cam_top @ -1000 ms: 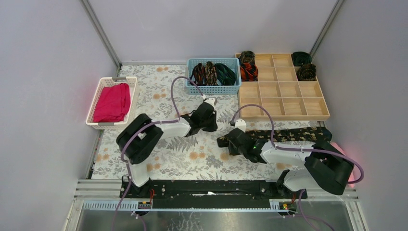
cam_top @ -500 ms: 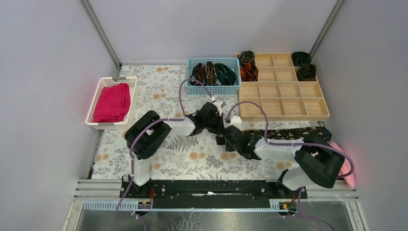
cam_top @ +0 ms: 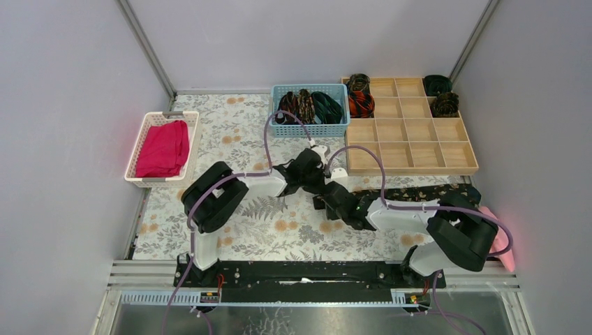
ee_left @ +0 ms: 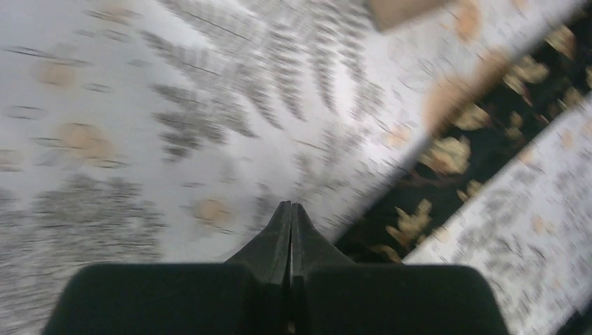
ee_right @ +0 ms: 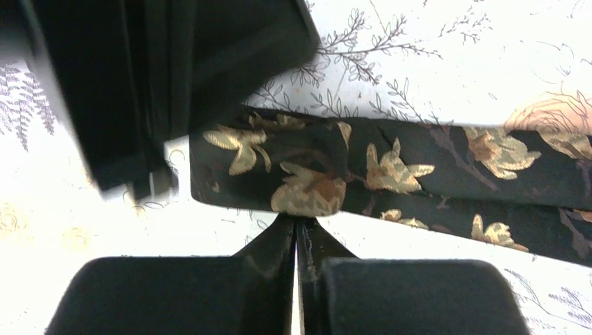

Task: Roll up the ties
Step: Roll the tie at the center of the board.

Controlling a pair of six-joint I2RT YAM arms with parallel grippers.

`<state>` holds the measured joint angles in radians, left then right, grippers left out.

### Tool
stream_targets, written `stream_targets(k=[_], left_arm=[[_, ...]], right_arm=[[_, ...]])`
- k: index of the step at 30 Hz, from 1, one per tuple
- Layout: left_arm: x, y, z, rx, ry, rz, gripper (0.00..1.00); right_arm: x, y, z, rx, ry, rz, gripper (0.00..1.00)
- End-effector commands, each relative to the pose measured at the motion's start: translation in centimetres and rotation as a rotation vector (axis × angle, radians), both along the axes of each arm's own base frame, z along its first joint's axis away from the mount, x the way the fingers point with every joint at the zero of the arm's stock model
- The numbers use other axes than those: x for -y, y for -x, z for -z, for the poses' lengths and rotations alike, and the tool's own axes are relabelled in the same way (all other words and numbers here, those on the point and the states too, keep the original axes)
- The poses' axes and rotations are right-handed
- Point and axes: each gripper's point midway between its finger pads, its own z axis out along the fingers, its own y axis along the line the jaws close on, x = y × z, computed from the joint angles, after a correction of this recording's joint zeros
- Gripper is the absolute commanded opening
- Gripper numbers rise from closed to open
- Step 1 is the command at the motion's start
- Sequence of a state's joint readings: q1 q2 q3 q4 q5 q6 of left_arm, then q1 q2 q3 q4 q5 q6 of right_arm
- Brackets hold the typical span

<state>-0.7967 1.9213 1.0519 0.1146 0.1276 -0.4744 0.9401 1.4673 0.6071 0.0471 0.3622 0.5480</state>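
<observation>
So both arms are bunched up at one end of the black-and-gold tie (cam_top: 419, 194), which lies flat on the surface (cam_top: 230, 132) and runs off to the right of the two pincers. The left pincer (ee_left: 290, 209) is pinched closed with nothing in it. Its tips are low over the bare cloth (touching or not, I can't tell) and the tie's edge is just to its right. The right pincer (ee_right: 297, 225) is closed too, tips right up against the near edge of the tie's blunt end, and I don't see any fabric caught between them. My take is that this is the very start of the roll. To do it well they'd need to open a bit, pinch that end square and fold it over tight so the coil doesn't go cone-shaped, one pincer pinning the strip flat while the other turns. The fabric looks slippery, so go slow. The surface is a floral cloth. Way off left of the left pincer sits a white basket (cam_top: 150, 118) with a magenta cloth (cam_top: 164, 148). Straight beyond both pincers is a blue basket (cam_top: 309, 129) of loose ties (cam_top: 307, 106). Beyond and right of the right pincer is a wooden tray (cam_top: 412, 169) with rolled ties (cam_top: 361, 103) in its back compartments. Something pink (cam_top: 504, 251) pokes out behind the right arm, no idea what. Plain grey walls (cam_top: 70, 105) all round.
</observation>
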Motion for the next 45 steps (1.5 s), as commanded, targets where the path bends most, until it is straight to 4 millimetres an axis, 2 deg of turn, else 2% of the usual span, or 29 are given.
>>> stream_targets(k=[1,3,5,8,9,12,15,17,18,20,23,30,33,39,45], left_arm=[[-5.1,-5.0,0.5,0.052,-0.165,-0.191,0.06],[-6.9,-7.2,-0.7,0.103,-0.215,-0.284,0.11],[-7.9,-8.9,-2.9,0.166,-0.234,-0.345,0.14],[-9.0,-10.2,-7.5,0.255,-0.209,-0.436,0.15],[-9.6,-10.2,-9.9,0.290,-0.175,-0.470,0.16],[-11.7,-8.8,-14.3,0.341,-0.088,-0.567,0.18],[-14.0,-6.1,-16.8,0.354,0.010,-0.634,0.22],[-15.2,-4.3,-17.6,0.359,0.057,-0.647,0.24],[-15.8,-3.3,-17.2,0.353,0.063,-0.649,0.25],[-16.6,-2.3,-18.1,0.365,0.090,-0.652,0.26],[-18.0,-1.2,-17.9,0.367,0.067,-0.671,0.27],[-18.6,-0.8,-17.7,0.375,0.048,-0.670,0.27],[-18.7,-0.8,-17.6,0.377,0.037,-0.668,0.27],[-18.9,-0.8,-17.6,0.384,0.030,-0.668,0.27],[-19.0,-0.8,-17.4,0.384,0.022,-0.671,0.26]], right_arm=[[1.0,0.6,-1.8,0.032,0.038,0.015,0.06],[1.4,0.9,-2.7,0.051,0.056,0.018,0.06],[1.9,1.1,-3.9,0.084,0.092,0.029,0.07],[1.9,1.3,-6.0,0.127,0.128,0.023,0.12],[1.7,1.1,-7.0,0.154,0.137,0.022,0.14],[1.3,0.8,-8.8,0.187,0.197,0.009,0.21],[0.4,0.3,-9.7,0.222,0.278,-0.010,0.30],[-0.4,-0.2,-10.0,0.246,0.336,-0.020,0.37],[-0.9,-0.4,-10.0,0.254,0.359,-0.028,0.39],[-1.8,-0.8,-9.8,0.258,0.394,-0.041,0.43],[-3.3,-1.1,-8.6,0.245,0.433,-0.067,0.46],[-4.4,-1.8,-5.6,0.223,0.548,-0.082,0.53],[-4.8,-1.8,-5.0,0.219,0.557,-0.089,0.54],[-4.4,-2.1,-3.7,0.218,0.606,-0.075,0.66],[-3.8,-2.1,-2.0,0.173,0.601,-0.066,0.66]])
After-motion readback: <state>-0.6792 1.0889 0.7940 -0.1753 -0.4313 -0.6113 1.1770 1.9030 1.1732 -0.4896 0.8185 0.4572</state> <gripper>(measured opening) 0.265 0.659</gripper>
